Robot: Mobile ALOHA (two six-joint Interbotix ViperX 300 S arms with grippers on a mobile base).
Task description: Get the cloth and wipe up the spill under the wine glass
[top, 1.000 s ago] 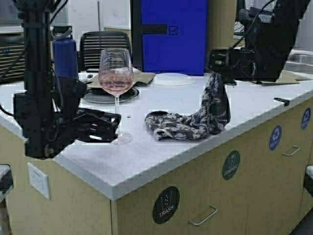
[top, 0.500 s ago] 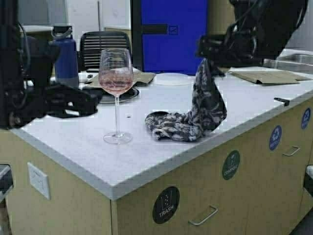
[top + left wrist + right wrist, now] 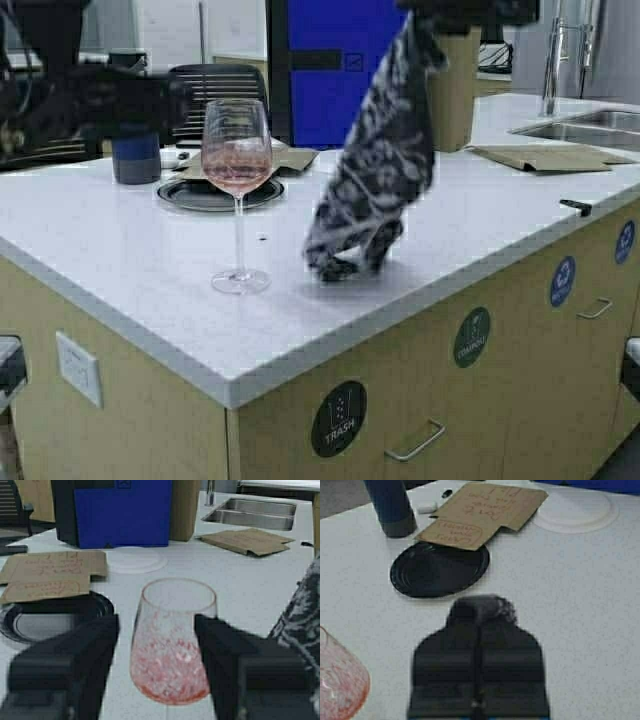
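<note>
Our left gripper (image 3: pixel 157 645) hovers left of the wine glass (image 3: pixel 237 190), jaws open but short of its bowl; we should move in around it, then close gently and lift straight. Right of the glass, our right gripper (image 3: pixel 479 625) pinches the cloth (image 3: pixel 372 175), whose tail touches the counter (image 3: pixel 140 260).

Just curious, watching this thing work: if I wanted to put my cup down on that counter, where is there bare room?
The front strip of the counter, ahead of the wine glass, is bare. So is the stretch right of the hanging cloth, toward the sink. Behind the glass it is crowded: black plate, cardboard, bottle.
</note>
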